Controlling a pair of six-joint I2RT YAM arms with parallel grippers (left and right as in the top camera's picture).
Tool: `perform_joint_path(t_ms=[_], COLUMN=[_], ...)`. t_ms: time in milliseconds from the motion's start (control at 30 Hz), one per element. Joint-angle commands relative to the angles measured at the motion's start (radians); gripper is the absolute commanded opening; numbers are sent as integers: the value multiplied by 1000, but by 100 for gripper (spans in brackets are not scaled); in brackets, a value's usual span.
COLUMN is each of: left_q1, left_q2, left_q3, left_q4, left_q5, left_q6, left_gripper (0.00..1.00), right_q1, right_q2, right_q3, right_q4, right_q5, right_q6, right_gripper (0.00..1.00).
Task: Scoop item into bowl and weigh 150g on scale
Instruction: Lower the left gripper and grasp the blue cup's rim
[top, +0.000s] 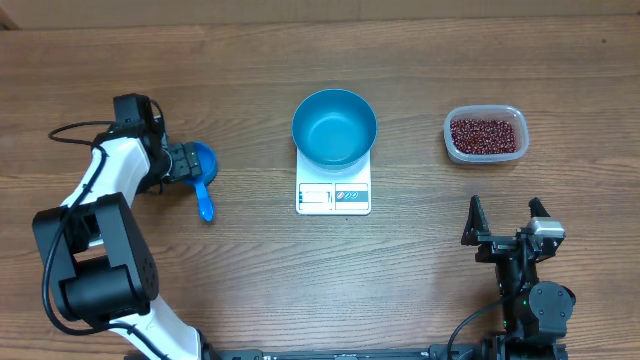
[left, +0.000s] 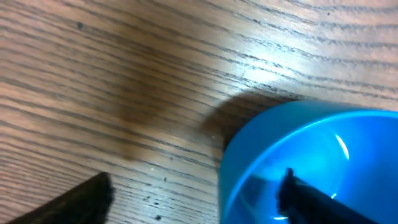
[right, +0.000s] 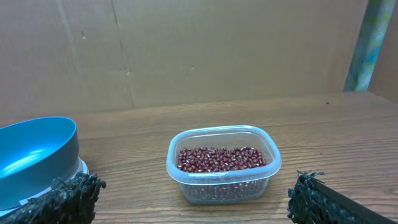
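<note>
The blue bowl (top: 334, 125) stands on the white scale (top: 333, 196) at mid-table. The item, dark red-brown beans (top: 485, 134), fills a clear tub (top: 450, 140) at the right. A small blue handled scoop (top: 200, 165) lies at the left. My left gripper (top: 185, 162) is open and straddles the scoop's cup wall (left: 311, 155): one finger (left: 305, 199) is inside the cup, the other (left: 81, 199) stands well clear over the wood. My right gripper (top: 505, 215) is open near the front right and faces the beans (right: 221, 158), with the bowl (right: 37, 155) to its left.
The scoop's handle (top: 205, 205) points toward the table's front edge. A cardboard wall (right: 186, 50) stands behind the table. Bare wood lies between the scoop, the scale and the tub (right: 186, 177).
</note>
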Motion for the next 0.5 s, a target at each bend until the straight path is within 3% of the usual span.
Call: perform_joint_path(t_ms=[0,100,200,300,467], left_q1=[17,19,19,19,18], left_q2=[7,9,9,9,10], left_q3=[11,11,11,11,11], left_q4=[8,6,5,3,3], left_q5=[16,25,29,51,81], left_q6=[-2,-2,-2,-2,-2], left_gripper=[73,56,51,36,26], right_q1=[-5,-5,-5,-5,-5], right_q2=[-11,-11,-11,-11,-11], right_q3=[-10,-10,-10,-10,-10], right_q4=[5,5,5,5,5], right_q5=[11,11,11,11,11], right_q6=[-4,-4,-4,-4,-4], right_gripper=[100,100,100,100,100])
